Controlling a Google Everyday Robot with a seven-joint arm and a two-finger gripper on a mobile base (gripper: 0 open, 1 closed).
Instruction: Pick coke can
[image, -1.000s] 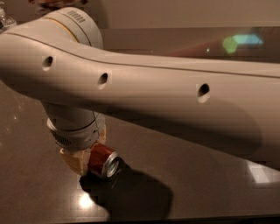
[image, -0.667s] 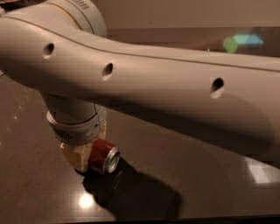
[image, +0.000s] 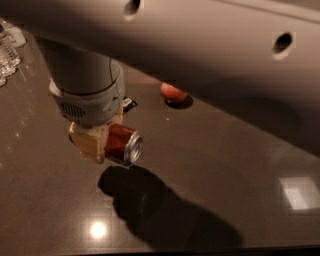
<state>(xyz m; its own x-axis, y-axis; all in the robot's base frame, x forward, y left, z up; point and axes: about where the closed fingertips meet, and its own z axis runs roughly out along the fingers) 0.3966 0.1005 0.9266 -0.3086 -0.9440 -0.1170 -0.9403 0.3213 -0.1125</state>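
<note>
The coke can (image: 122, 144) is red with a silver end facing right. It lies on its side in my gripper (image: 102, 142), lifted above the dark table (image: 210, 165), with its shadow on the surface below. The gripper's tan fingers (image: 87, 142) are shut around the can, under the grey wrist at the left. The white arm fills the top of the camera view.
A round red apple (image: 172, 93) sits on the table further back, right of the gripper. A small black wrapper (image: 129, 104) lies just behind the wrist. A clear plastic bottle (image: 7, 52) stands at the far left edge.
The gripper has risen with the coke can in it; the can has left the table. The arm now sits higher in the view, uncovering the apple and the wrapper.
</note>
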